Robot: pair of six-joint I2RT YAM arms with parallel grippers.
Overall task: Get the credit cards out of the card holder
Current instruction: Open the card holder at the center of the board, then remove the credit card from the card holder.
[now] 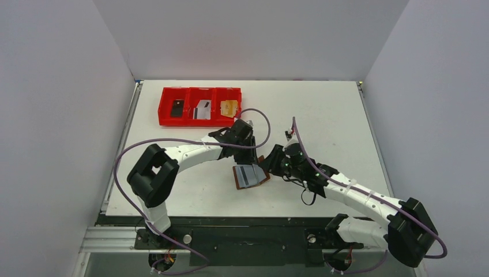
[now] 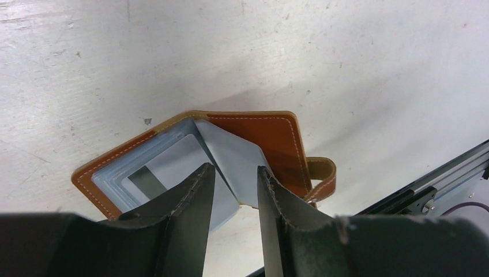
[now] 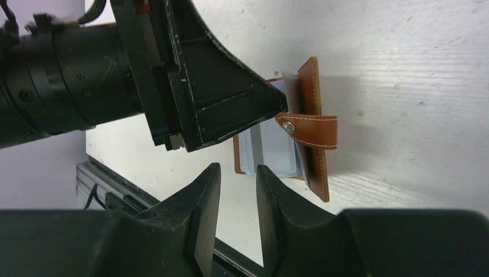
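The brown card holder (image 1: 251,175) lies open on the table between both arms, its strap tab (image 3: 311,130) on the right flap. A silver-grey credit card (image 2: 151,180) with a dark stripe sits in its grey-blue left pocket. My left gripper (image 2: 233,170) hovers over the inner flap (image 2: 236,158); its jaws stand apart with nothing pinched between them. My right gripper (image 3: 237,168) is just short of the holder's near edge, also apart and empty. In the top view the left gripper (image 1: 249,153) is behind the holder and the right gripper (image 1: 267,167) at its right corner.
A red three-compartment tray (image 1: 165,113) stands at the back left, holding a black card (image 1: 177,107), a silver card (image 1: 202,109) and an orange card (image 1: 229,107). The table's front edge with its black rail (image 2: 438,184) runs close to the holder. White walls enclose the table.
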